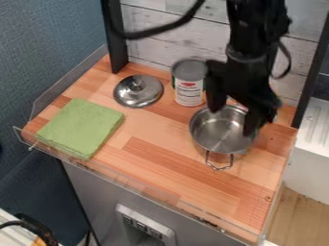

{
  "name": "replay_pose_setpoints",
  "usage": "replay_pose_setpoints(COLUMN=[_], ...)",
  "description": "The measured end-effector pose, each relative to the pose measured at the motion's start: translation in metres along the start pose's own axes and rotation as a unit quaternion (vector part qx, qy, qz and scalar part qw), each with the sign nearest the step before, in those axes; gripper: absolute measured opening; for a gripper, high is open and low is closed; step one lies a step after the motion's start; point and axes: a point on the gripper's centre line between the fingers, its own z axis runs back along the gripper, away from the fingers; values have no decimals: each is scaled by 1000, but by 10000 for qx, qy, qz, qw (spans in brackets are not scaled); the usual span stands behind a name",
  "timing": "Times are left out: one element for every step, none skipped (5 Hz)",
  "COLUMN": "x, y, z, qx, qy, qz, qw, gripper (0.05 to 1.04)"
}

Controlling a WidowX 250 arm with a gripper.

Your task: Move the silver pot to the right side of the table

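Observation:
The black gripper [233, 120] hangs over the silver pot at the right part of the wooden table, its two fingers spread wide. One finger shows at the pot's back left rim, the other in front of its right side. The silver pot [217, 133] stands upright and looks empty inside, with a wire handle pointing toward the front edge. Part of its back and right rim is hidden behind the gripper. I cannot tell whether the fingers touch it.
A silver lid [138, 91] lies at the back left of the table [160, 166]. Behind the pot's left side stands a can [189, 84]. A folded green cloth [80, 127] covers the left front. A low transparent edging [109, 178] runs along the front.

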Motion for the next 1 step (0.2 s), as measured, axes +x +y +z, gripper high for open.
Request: replay_pose_setpoints(x=[-5], y=[7], z=[3], qx=[35], qy=[118], qz=[192], qw=[9997], gripper=[1011])
